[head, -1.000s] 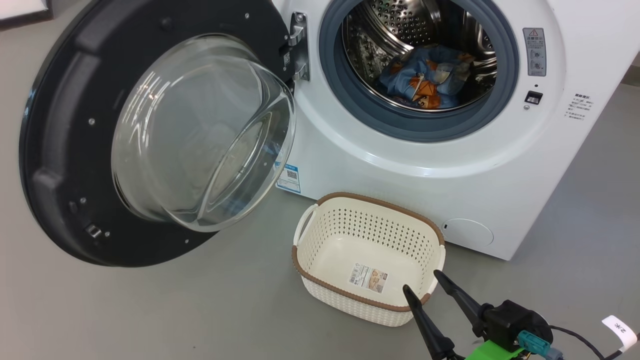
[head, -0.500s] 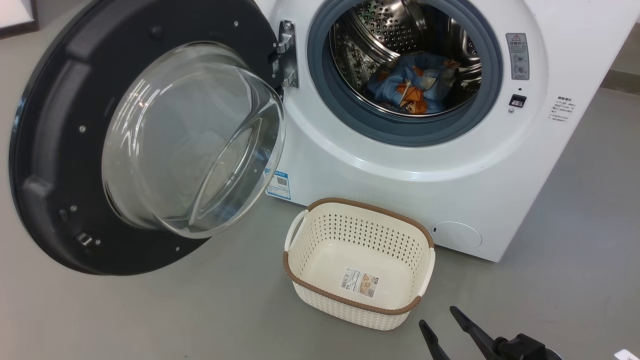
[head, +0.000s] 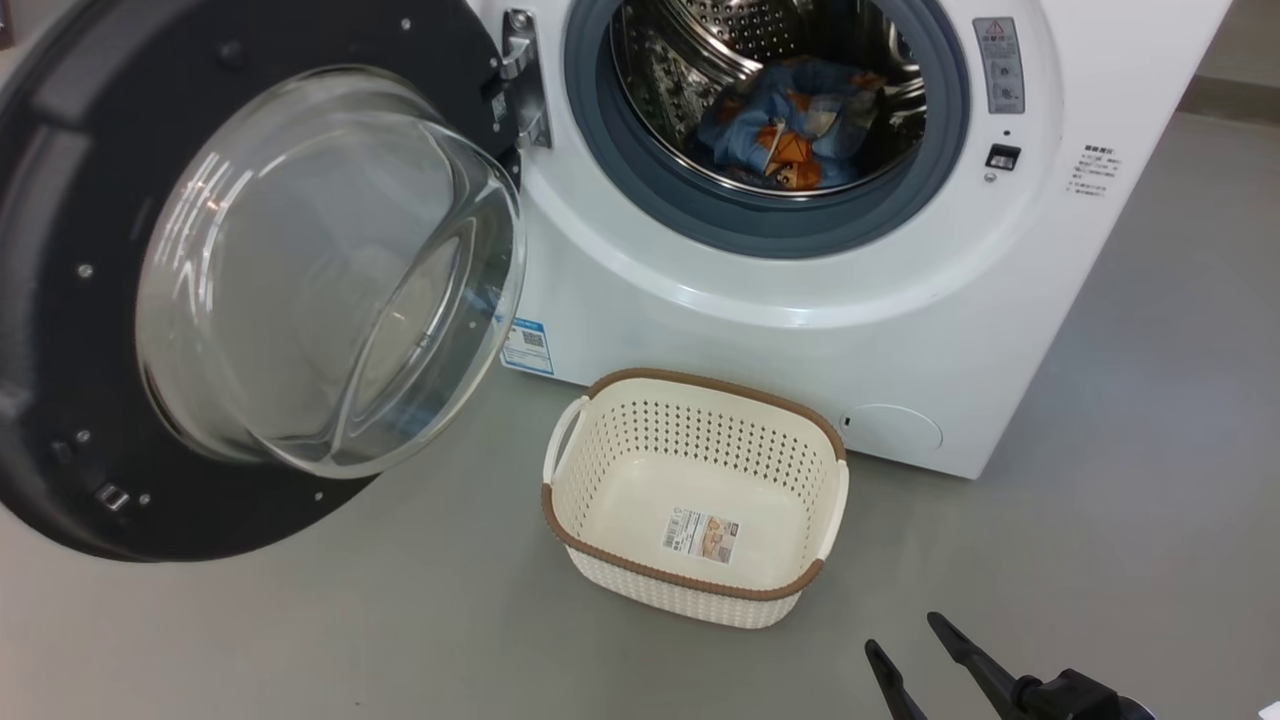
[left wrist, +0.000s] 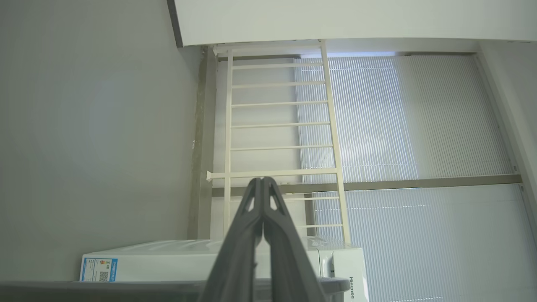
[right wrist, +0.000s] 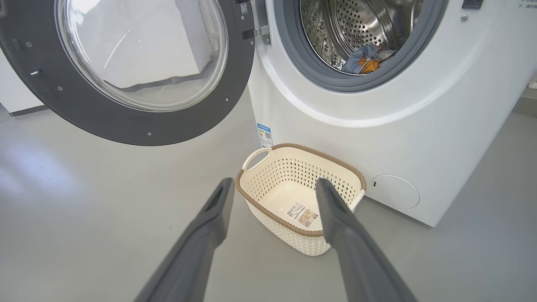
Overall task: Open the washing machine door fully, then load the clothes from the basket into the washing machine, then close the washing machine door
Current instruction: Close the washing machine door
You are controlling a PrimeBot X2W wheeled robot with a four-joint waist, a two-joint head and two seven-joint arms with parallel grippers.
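The white washing machine [head: 800, 330] stands with its black round door [head: 60, 300] swung wide to the left, glass bowl bulging outward. The blue and orange clothes [head: 790, 125] lie inside the steel drum, also in the right wrist view [right wrist: 367, 61]. The cream basket [head: 695, 575] sits empty on the floor in front of the machine, a label on its bottom. My right gripper [head: 905, 632] is open at the lower right, short of the basket, nothing between its fingers [right wrist: 218, 209]. My left gripper [left wrist: 263, 180] is shut and empty, pointing up at a wall and window blinds.
Grey floor [head: 400, 640] spreads around the basket and under the door. The open door [right wrist: 126, 121] overhangs the floor at the left. In the left wrist view a white ladder-like rack [left wrist: 277, 126] stands against the wall, with a white appliance [left wrist: 168, 262] below.
The head camera has shifted, so machine, door and basket sit further left in the picture. My right gripper has drawn back from the basket's near rim toward the bottom edge, still open.
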